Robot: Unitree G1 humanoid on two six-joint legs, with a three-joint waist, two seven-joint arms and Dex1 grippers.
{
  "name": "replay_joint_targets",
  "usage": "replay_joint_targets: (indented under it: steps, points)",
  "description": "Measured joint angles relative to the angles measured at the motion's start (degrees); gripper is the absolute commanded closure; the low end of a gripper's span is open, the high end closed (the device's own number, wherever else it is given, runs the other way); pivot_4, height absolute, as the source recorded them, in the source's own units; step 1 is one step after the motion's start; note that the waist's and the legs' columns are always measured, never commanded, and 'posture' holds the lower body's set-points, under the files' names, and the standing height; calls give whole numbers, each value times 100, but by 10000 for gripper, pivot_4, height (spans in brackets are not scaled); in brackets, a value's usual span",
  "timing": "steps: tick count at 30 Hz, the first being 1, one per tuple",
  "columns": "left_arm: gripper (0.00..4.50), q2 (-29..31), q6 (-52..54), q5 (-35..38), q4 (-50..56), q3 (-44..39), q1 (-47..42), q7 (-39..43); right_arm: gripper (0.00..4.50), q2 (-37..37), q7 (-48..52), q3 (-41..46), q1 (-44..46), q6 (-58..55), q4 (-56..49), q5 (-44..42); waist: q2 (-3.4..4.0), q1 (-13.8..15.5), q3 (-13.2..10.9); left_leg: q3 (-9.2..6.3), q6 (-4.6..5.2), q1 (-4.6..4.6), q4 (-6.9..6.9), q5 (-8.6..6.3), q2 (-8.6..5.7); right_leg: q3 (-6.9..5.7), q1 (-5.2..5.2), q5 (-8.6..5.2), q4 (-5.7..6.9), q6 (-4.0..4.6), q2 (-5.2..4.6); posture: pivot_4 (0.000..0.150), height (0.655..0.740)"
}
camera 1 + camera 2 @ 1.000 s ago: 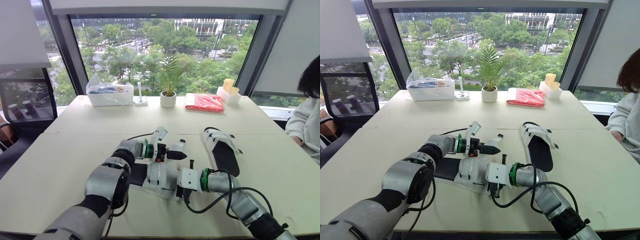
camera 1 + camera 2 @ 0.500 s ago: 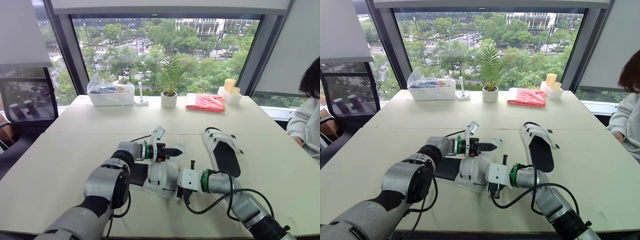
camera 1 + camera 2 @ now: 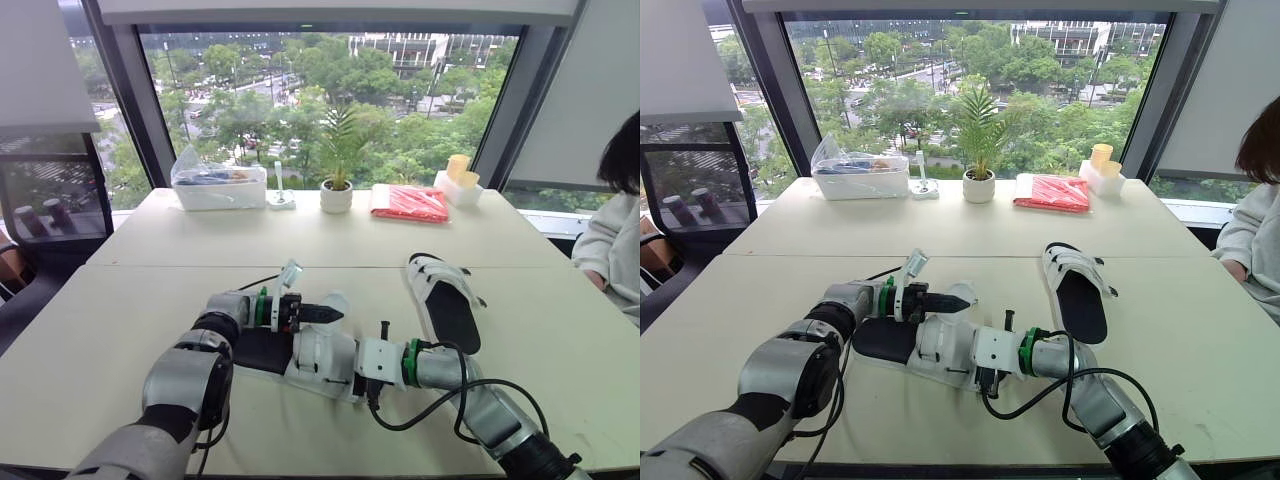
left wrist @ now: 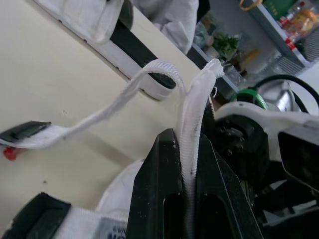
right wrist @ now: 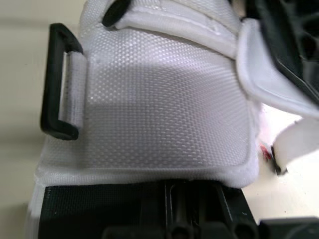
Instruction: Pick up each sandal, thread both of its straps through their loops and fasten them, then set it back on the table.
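Table (image 3: 120, 330) bears the worked sandal (image 3: 322, 352) at six o'clock, its mate (image 3: 445, 305) at two o'clock of it. My right gripper (image 3: 358, 380) clamps that sandal's sole; my left gripper (image 3: 318, 314) pinches the white strap (image 4: 192, 114), fingers closed. I'd guide the strap flat and untwisted toward the black loop (image 5: 57, 82). Beyond the head views, the right wrist view adds that loop's opening.
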State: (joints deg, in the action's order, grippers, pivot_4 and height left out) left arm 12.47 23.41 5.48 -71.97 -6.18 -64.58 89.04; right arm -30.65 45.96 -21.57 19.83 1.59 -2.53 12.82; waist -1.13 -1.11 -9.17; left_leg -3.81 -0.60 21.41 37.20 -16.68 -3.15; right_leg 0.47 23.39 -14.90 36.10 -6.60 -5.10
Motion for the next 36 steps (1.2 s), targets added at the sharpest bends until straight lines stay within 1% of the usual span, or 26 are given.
replay_joint_targets:
  steps: [5,6,7,9,12,13,14,17,19,22,28,32,36]
  points:
    - [43527,54,-33,208,708,8,471,63,45000,20,0,-41,42,25,34,0,0,-8,0,0,-2,-1,-1,1,4,5,2,0,2,0,0,1500,7374]
    - [40957,52,-28,272,828,7,564,21,45000,20,0,-43,47,34,46,0,0,-7,0,0,-2,-1,-1,1,4,5,3,0,1,1,0,1500,7374]
    - [37777,53,-7,335,943,2,636,-63,45000,19,0,-43,52,38,57,0,0,-3,0,0,-1,-1,-1,1,4,6,2,0,2,1,0,1500,7374]
    - [29839,125,19,399,1087,-21,714,-273,45000,16,0,-36,52,39,77,0,2,7,1,0,0,-3,1,0,4,6,-1,1,2,1,0,1500,7374]
    - [14530,179,83,486,1142,-58,799,-672,45000,-7,0,-19,51,39,98,0,1,32,6,-1,2,-6,11,-1,3,6,-8,1,4,2,0,1500,7374]
    - [8417,161,137,527,1124,-105,800,-811,45000,-8,0,-15,51,40,108,0,0,34,7,-1,2,-6,14,-1,3,6,-10,2,5,2,0,1500,7374]
    - [3878,142,204,578,1091,-158,792,-935,45000,-7,0,-15,53,42,118,0,0,34,8,-1,3,-7,16,-1,2,5,-12,2,6,2,0,1500,7374]
    - [3878,74,469,695,680,-277,564,-1336,45000,-7,4,-18,79,75,155,0,-1,34,9,-3,3,-7,19,-1,0,3,-13,2,9,2,1,1500,7374]
    - [3878,49,719,745,410,-330,337,-1466,45000,-6,6,-31,93,102,176,0,-1,31,9,-3,4,-7,20,-1,-3,2,-13,2,10,2,1,1500,7374]
    - [3878,-7,949,756,181,-350,109,-1464,45000,-4,6,-43,106,125,190,0,-1,25,10,-3,4,-7,19,-1,-4,2,-13,2,11,2,2,1500,7374]
    - [3878,-30,1266,698,-7,-233,-177,-1113,45000,-4,6,-45,111,125,198,0,-1,26,10,-3,3,-7,20,-1,-5,1,-13,2,11,2,2,1500,7374]
    - [3878,9,1276,706,-9,-254,-341,-1194,45000,-1,3,-45,101,121,192,0,-1,25,10,-3,3,-8,20,0,-3,2,-13,2,11,2,2,1500,7374]
    - [3878,217,1324,760,-29,-382,-359,-1384,45000,5,-7,-37,79,118,176,0,-1,23,10,-4,3,-7,19,0,-2,2,-11,2,11,2,2,1500,7374]
